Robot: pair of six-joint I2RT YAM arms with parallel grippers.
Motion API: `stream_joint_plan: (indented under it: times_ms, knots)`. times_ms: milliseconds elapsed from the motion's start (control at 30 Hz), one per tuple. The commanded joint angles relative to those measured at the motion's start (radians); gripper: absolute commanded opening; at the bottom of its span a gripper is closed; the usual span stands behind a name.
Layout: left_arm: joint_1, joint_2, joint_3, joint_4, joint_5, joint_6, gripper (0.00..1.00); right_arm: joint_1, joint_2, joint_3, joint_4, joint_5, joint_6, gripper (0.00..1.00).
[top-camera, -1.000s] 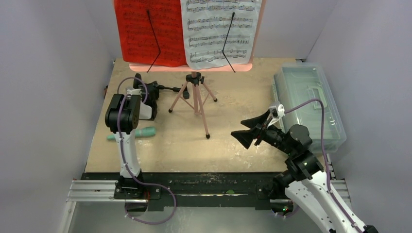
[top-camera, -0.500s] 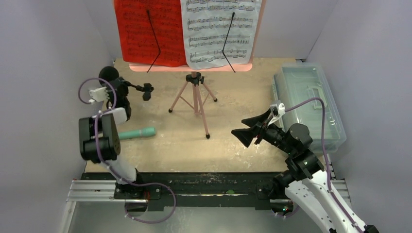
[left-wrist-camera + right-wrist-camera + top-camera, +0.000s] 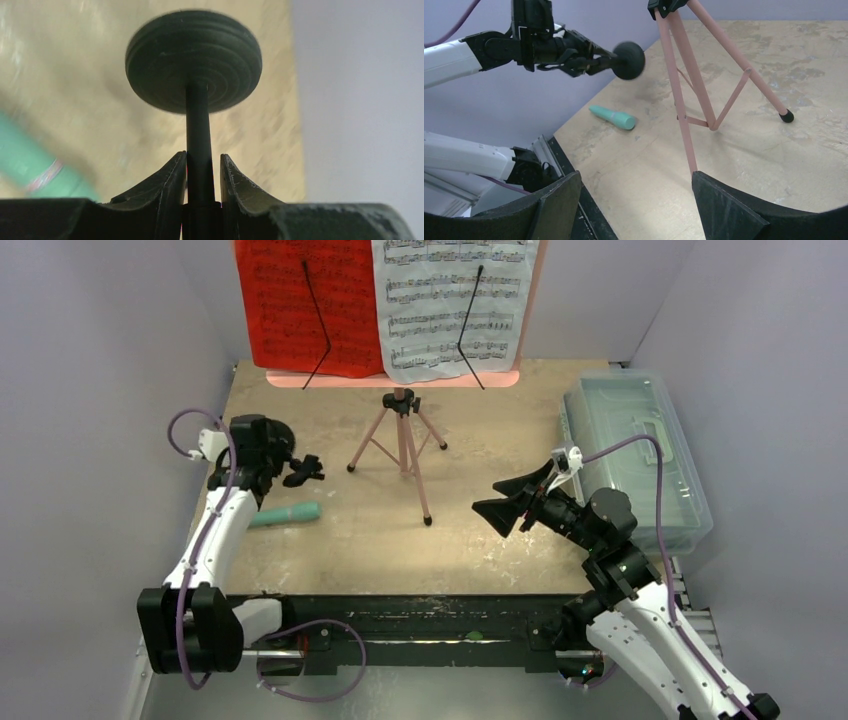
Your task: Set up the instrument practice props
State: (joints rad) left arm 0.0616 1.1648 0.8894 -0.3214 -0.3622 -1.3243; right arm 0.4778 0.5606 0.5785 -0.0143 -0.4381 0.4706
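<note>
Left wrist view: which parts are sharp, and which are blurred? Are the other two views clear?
Left wrist: the small black stand, clamped in the left gripper, is sharp; the table and teal tube behind are smeared. Right wrist: the pink tripod is crisp, the open right gripper dark. Top external: evenly lit, sharp.

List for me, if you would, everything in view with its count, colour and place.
music stand: one, pink, tripod at back centre of the table
sheet-music pages: two, one red and one white, side by side on the music stand's desk
tube: one, teal, lying on the table's left side
small stand: one, black, round base, held off the table
lidded box: one, clear, on the right side
table: one, tan
left tool: black, shut on the small stand's rod
right tool: black, open, empty, facing the tripod
</note>
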Motion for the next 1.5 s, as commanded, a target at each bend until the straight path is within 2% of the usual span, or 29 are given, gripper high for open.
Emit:
stream_joint_plan:
  times_ms: [0,100,200,333,633,767,1000,1233,1267,1400,1467]
  knots:
    - [-0.092,-0.060,0.024,-0.170,0.230,-0.001,0.00,0.004,-0.010,0.017,-0.009,0.018,-0.002,0.85]
    - [-0.135,-0.077,0.061,-0.209,0.344,0.011,0.00,0.003,0.000,0.007,-0.012,0.022,-0.004,0.85]
    - [-0.190,-0.087,0.116,-0.303,0.356,0.010,0.00,0.004,0.025,-0.001,0.008,0.001,-0.010,0.84]
    - [-0.233,-0.115,0.114,-0.371,0.395,-0.034,0.00,0.011,0.084,0.001,0.011,-0.031,-0.040,0.83]
    - [-0.301,-0.116,-0.076,-0.304,0.587,-0.202,0.00,0.198,0.276,0.035,0.137,0.055,-0.057,0.82]
    - [-0.373,-0.083,-0.053,-0.307,0.534,-0.220,0.00,0.276,0.343,0.060,0.176,0.112,-0.058,0.82]
    - [-0.576,0.054,-0.061,-0.282,0.481,-0.279,0.00,0.402,0.400,0.064,0.245,0.207,-0.062,0.82]
    - [-0.600,0.079,-0.098,-0.170,0.448,-0.288,0.00,0.537,0.390,0.042,0.367,0.224,-0.161,0.85]
    - [-0.598,0.081,-0.100,-0.166,0.444,-0.284,0.06,0.549,0.395,0.049,0.369,0.230,-0.175,0.86]
    - [-0.598,0.084,-0.104,-0.162,0.440,-0.277,0.53,0.553,0.415,0.083,0.364,0.248,-0.199,0.86]
    - [-0.598,0.083,-0.092,-0.186,0.424,-0.273,0.64,0.553,0.426,0.090,0.370,0.252,-0.201,0.87]
